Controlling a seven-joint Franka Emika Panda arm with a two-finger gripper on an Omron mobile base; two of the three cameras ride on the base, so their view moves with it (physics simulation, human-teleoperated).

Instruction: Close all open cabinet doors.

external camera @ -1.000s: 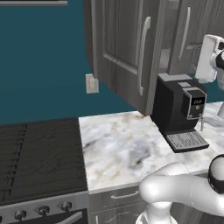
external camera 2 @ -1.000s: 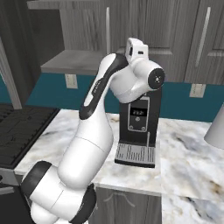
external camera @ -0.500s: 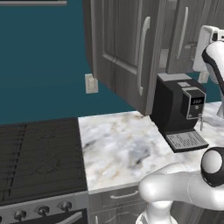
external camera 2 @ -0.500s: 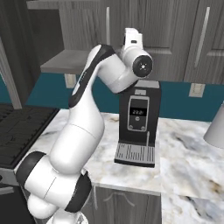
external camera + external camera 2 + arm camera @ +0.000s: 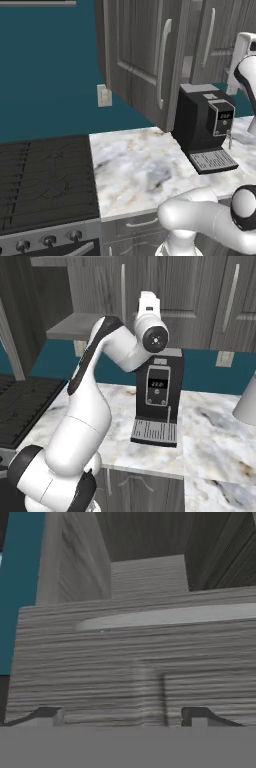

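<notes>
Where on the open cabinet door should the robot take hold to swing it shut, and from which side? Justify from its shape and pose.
Probably the long vertical silver bar handle on the open cabinet door. It stands off the panel near the free edge, far from the hinge, so leverage is best. Come at the handled face, seen in the left base view, with the tool straddling the bar sideways.

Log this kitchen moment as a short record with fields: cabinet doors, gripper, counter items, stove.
open door: tall grey wood-grain cabinet door with vertical silver bar handle, swung out over the counter
other doors: grey wood-grain doors further right look shut
gripper: gripper open, fingertips spread, facing grey wood-grain cabinet surface close up; holding nothing
counter items: black coffee machine on white marbled countertop
stove: black cooktop left of the counter
task state: open door not yet closed
</notes>
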